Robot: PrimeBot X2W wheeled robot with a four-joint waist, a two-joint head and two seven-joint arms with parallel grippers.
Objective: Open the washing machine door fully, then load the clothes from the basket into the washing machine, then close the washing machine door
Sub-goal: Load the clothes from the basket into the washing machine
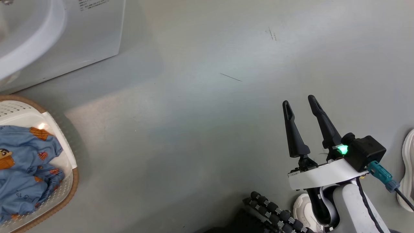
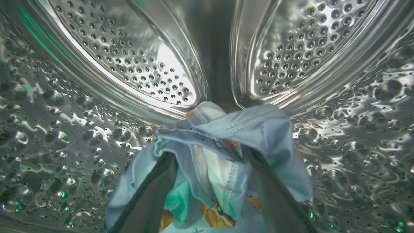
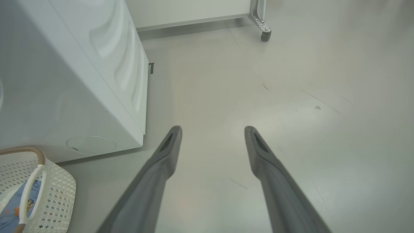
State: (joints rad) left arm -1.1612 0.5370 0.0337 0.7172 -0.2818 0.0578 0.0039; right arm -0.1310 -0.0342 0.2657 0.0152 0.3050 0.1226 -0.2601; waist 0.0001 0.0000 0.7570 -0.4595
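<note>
My left gripper [image 2: 210,158] is deep inside the steel perforated drum [image 2: 64,129] of the washing machine [image 1: 64,32]. Its two dark fingers [image 2: 152,197] stand wide apart, open, and a piece of the light blue clothes [image 2: 258,129] is draped loosely over and between them. More blue clothes [image 1: 26,168] with orange-brown figures lie in the basket [image 1: 72,184] on the floor at the left. My right gripper [image 1: 299,101] hovers open and empty over bare floor at the lower right. The right wrist view shows that gripper [image 3: 213,129], the washing machine [image 3: 64,81] and the basket [image 3: 55,191]. The washing machine door is out of view.
Grey floor stretches between the washing machine and my right arm. A person's white shoes [image 1: 409,168] stand at the right edge, another [image 1: 304,207] by my base. A white panel on a caster wheel [image 3: 266,34] stands behind the machine.
</note>
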